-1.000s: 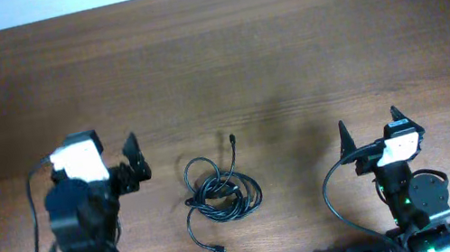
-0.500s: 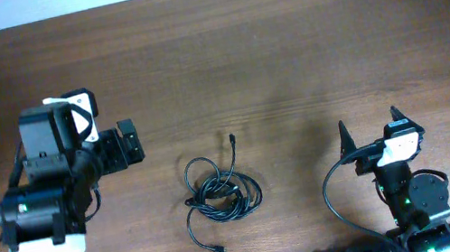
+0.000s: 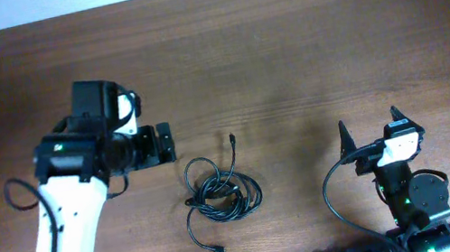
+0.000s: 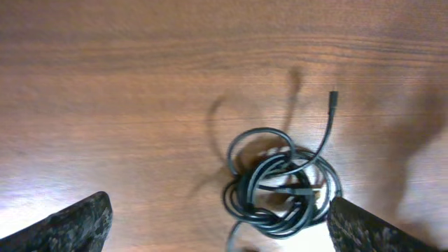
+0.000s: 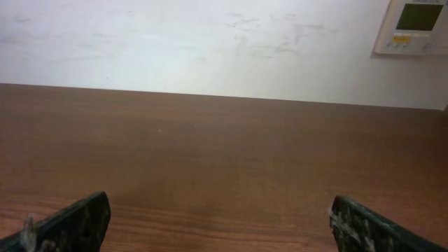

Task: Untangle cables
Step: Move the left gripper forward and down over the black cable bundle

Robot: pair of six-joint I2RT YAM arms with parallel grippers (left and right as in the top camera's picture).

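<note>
Cables (image 3: 218, 193) loosely coiled, possibly knotted, left gripper (image 3: 165, 142) gaping empty beside them, right gripper (image 3: 369, 127) gaping, empty

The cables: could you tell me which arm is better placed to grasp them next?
Left: the left hand, open, hangs beside the cables, visible in its wrist view; the right hand sits farther off.

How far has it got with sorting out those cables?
Nothing looks done yet: the cables lie in one tangled coil on the table. In hand: the left gripper hangs open near the coil, holding nothing; the right gripper sits open, well off to the side. All the untangling is left.
</note>
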